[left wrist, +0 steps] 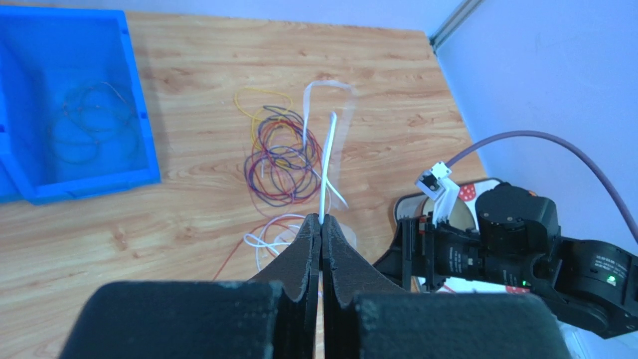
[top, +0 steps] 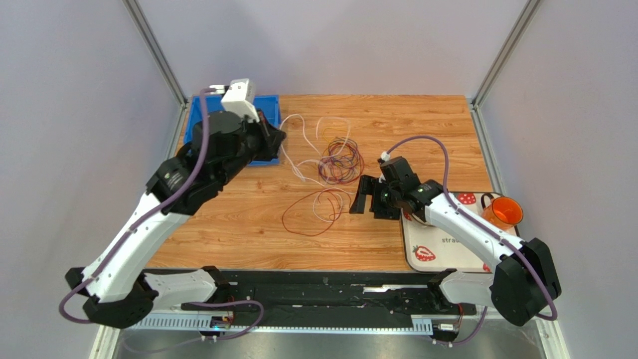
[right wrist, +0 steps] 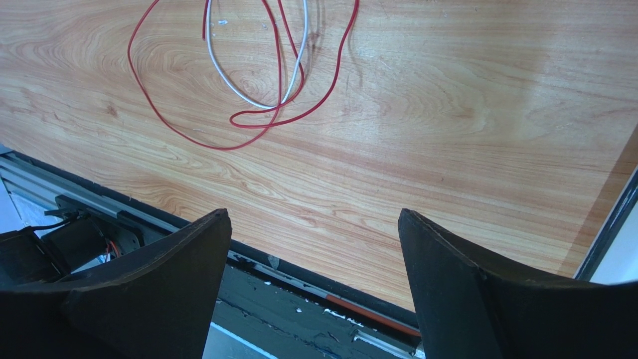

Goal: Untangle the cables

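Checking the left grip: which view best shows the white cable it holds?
Left wrist: the white cable runs straight out of the shut left gripper. The top view shows only thin white loops, the arm hiding the grip. The right wrist view misses the grip.

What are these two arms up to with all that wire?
They are untangling cables. The left gripper is pinched shut on a white cable, held up beside the colourful tangle mid-table. The right gripper hangs open over the table, holding nothing. A few wires lie in the blue bin.
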`<state>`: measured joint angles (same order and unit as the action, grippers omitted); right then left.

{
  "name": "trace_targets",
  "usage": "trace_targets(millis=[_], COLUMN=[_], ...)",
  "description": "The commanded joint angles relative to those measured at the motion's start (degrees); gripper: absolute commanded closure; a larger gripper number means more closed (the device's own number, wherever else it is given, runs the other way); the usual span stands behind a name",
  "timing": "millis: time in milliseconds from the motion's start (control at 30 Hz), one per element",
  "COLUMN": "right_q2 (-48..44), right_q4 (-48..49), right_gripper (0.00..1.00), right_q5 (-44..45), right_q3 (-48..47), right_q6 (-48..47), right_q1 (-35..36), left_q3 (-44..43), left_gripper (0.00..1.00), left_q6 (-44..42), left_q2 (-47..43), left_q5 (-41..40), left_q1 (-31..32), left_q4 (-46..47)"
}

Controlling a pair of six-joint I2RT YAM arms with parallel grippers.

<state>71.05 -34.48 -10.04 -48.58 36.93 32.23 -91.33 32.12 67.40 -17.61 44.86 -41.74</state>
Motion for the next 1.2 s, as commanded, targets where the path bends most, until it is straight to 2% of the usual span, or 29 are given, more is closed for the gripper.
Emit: trace_targets(millis=[0,267,500,633,900,1033,1167], right_q2=[-1.4,-1.7,-1.3,-1.0,-1.4,-2.2,-2.9], right_q4=[1.6,2.1,2.7,2.1,1.5,0.8,0.2], right_gripper=[0.13,0.13,0.13,0.13,0.13,0.13,0.13], right_q5=[-0.7,-1.0,-1.5,-1.5,-1.0,-0.5,0.3], right_q3=[-1.1,-0.1,-0.6,-1.4,-1.7,-1.6,-1.3], right_q6=[0.9,1.0,1.7,1.5,1.2,1.0,0.4], right_q1=[0.4,0.4,0.7,1.1,1.3,1.3,1.3], left_q3=[6.8,28.2,33.2,30.3,11.9,2.8,-1.8], left_gripper=[1.00,1.00,1.00,1.00,1.00,1.00,1.00], left_q6=[-2.2,4.1,5.5,4.1,-2.3,-6.4,-8.5], left_q2=[-0.3,-5.3,-6.9,-7.9,-5.3,-1.6,-0.5], left_q5=[-2.3,-2.1,0.6,-0.4,-8.6,-9.4,-7.5], left_q1=[0.2,0.2,0.2,0.2,0.1,-1.4,-4.6], left_q4=[-7.0,-4.7,-2.7,-3.3,-7.4,-9.0,-8.8])
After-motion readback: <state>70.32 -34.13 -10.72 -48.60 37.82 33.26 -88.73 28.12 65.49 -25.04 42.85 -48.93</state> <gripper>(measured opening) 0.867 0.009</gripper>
